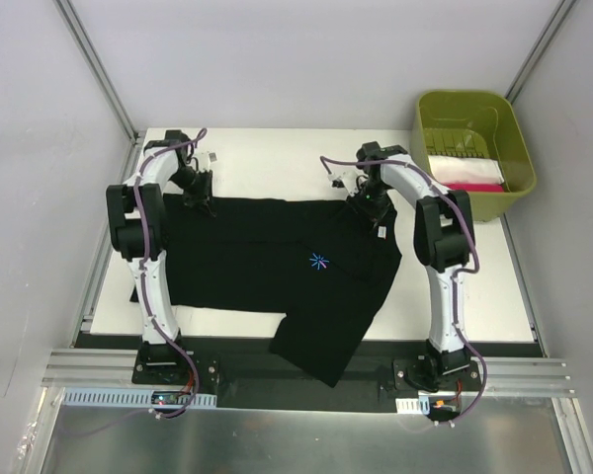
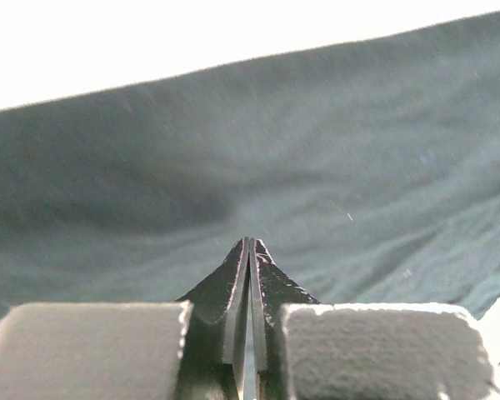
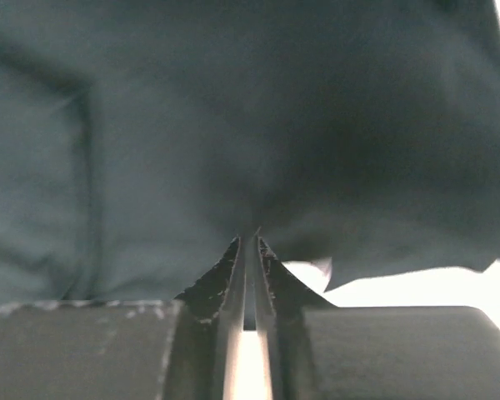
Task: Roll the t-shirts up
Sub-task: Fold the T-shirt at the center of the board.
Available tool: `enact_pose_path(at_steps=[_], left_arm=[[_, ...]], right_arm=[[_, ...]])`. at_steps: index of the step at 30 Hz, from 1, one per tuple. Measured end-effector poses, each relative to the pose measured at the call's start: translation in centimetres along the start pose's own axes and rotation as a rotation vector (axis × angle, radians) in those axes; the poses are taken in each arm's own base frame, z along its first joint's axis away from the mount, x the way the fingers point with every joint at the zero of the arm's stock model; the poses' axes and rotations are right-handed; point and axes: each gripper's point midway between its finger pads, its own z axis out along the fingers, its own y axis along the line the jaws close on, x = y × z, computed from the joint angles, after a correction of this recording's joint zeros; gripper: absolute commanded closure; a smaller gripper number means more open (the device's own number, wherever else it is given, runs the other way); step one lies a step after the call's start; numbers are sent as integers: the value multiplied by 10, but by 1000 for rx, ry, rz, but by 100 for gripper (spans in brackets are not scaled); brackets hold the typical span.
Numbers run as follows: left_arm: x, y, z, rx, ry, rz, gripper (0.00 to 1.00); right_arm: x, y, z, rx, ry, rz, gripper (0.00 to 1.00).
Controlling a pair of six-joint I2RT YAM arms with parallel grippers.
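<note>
Left tool [image 1: 199,201] is closed, tips together on the far left edge of the black t-shirt [image 1: 267,267]; whether it pinches cloth cannot be told. The t-shirt lies spread on the white tabletop [image 1: 267,158], one part overhanging the near edge. Right tool [image 1: 376,212] is closed on the t-shirt's far right edge. A green bin [image 1: 445,118] at far right holds folded cloth.

Left arm [image 1: 138,222] and right arm [image 1: 443,232] are stretched forward, elbows raised, wrists bent down. Left gripper [image 1: 199,202] is pointed down, fingers [image 2: 237,275] pressed flat together. Right gripper [image 1: 374,211] is pointed down too, fingers [image 3: 232,275] drawn together, thin slit left between.
</note>
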Motion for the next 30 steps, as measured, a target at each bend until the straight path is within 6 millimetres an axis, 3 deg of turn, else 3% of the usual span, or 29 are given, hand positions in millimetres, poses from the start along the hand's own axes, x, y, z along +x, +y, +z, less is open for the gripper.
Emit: enact_pose_path(at_steps=[3, 8, 17, 20, 22, 24, 25, 28, 30], left_arm=[[-7, 7, 7, -16, 3, -1, 100], [-22, 20, 21, -25, 10, -24, 100], [-83, 27, 23, -41, -121, 46, 99], [-89, 24, 18, -37, -145, 71, 66], [-89, 13, 8, -11, -162, 92, 50], [-85, -12, -11, 49, -185, 124, 44], [-85, -27, -22, 90, -203, 148, 37], [-81, -92, -62, 272, -288, 276, 34], [-80, -140, -85, 382, -343, 394, 33]], right_arm=[[-1, -15, 20, 24, 58, 0, 95], [-20, -44, 17, 120, 38, -8, 97], [-59, -98, 11, 245, -85, 14, 96], [-62, -102, 6, 256, -110, 20, 89], [-61, -99, -1, 253, -132, 30, 78], [-52, -88, -13, 240, -151, 48, 69], [-45, -79, -22, 228, -160, 58, 60], [-27, -50, -63, 192, -235, 130, 44], [-15, -35, -93, 159, -316, 200, 42]])
